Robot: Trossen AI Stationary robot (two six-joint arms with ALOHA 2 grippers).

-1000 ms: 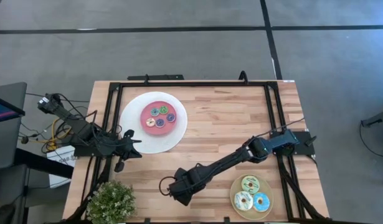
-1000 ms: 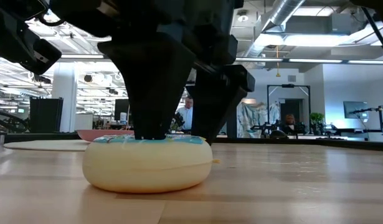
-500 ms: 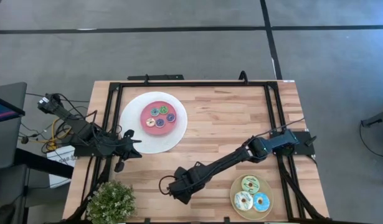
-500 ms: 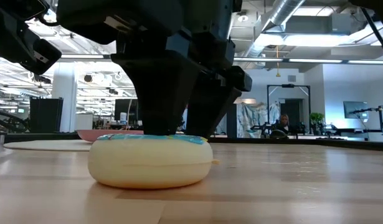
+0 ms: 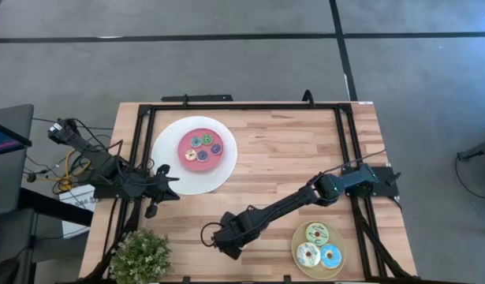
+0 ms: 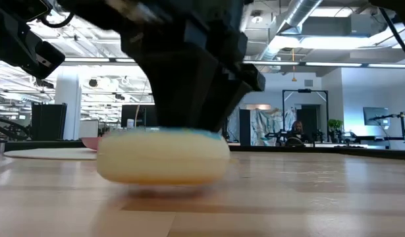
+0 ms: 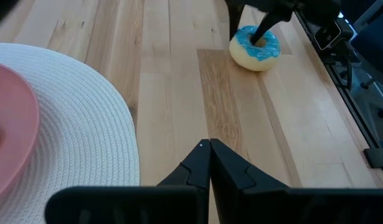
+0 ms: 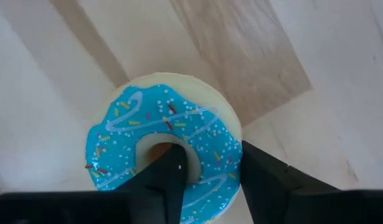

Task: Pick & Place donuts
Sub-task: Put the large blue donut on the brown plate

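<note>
The right pincer (image 8: 203,180) was clamped on the blue donut (image 8: 163,146), one finger through its hole and the other against its outer rim, near the counter's (image 5: 289,158) front edge. Where the donut had sat flat on the wood half a second earlier, the low view now showed it blurred and apparently just clear of the surface, a shadow beneath it, which suggests the lift had begun and the carry toward a plate was next. The high view hid the donut under the arm but showed three donuts already on the tan plate (image 5: 337,237) and tiny ones on the pink plate (image 5: 167,150). The left pincer (image 7: 210,152) waited with fingers together at the counter's left edge beside the white mat, its camera catching the blue donut well apart from it.
</note>
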